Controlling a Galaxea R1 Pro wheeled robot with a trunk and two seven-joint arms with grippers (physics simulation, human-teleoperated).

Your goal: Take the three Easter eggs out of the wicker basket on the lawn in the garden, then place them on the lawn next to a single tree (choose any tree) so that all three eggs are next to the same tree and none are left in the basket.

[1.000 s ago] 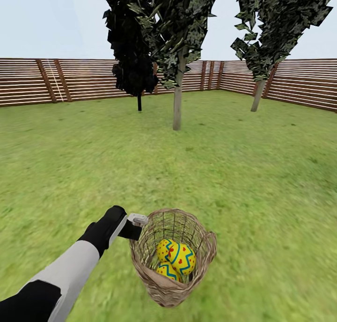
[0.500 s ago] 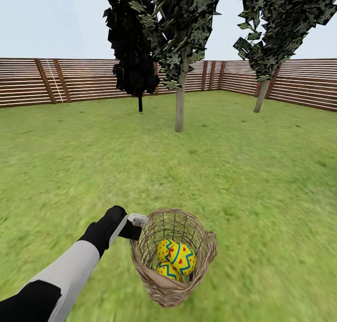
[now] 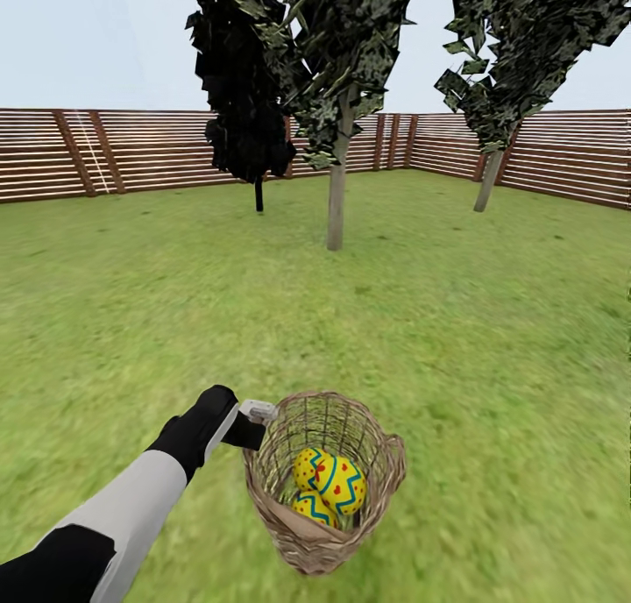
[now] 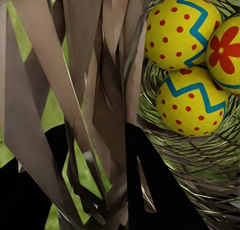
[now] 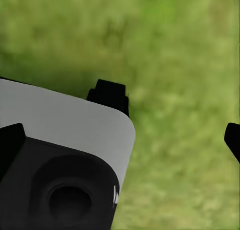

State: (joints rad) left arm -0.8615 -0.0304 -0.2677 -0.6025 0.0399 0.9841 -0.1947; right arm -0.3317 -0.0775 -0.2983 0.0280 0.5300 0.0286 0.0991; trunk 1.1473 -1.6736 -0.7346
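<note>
Head view: the left gripper [image 3: 254,423] sits at the rim of the wicker basket [image 3: 384,476], on the side nearest the arm. It appears to be clamped on the rim wall, though the fingertips are hidden by the weave. The basket looks carried, tilted a little above the lawn [image 3: 491,340], but I cannot be sure it is off the grass. The Easter eggs [image 3: 337,485] lie together in the basket's bottom, just beyond the jaws and below them. Ahead, well apart from the gripper, stands the tree [image 3: 336,204] with a pale trunk. A thin black-trunked tree [image 3: 258,191] stands beside it, another pale-trunked one [image 3: 486,178] further off, and the fence [image 3: 131,147] behind.

Left wrist view: wicker strands run between the dark fingers [image 4: 155,185], so the jaws are narrow and holding the basket's wall. All three yellow eggs are seen just past the fingertips, touching one another inside the weave.

Right wrist view: the right gripper [image 5: 175,115] hangs over bare grass, its jaws wide apart with nothing between them.

As I judge it, no egg is out yet. The whole task of setting three eggs by one tree is left.
</note>
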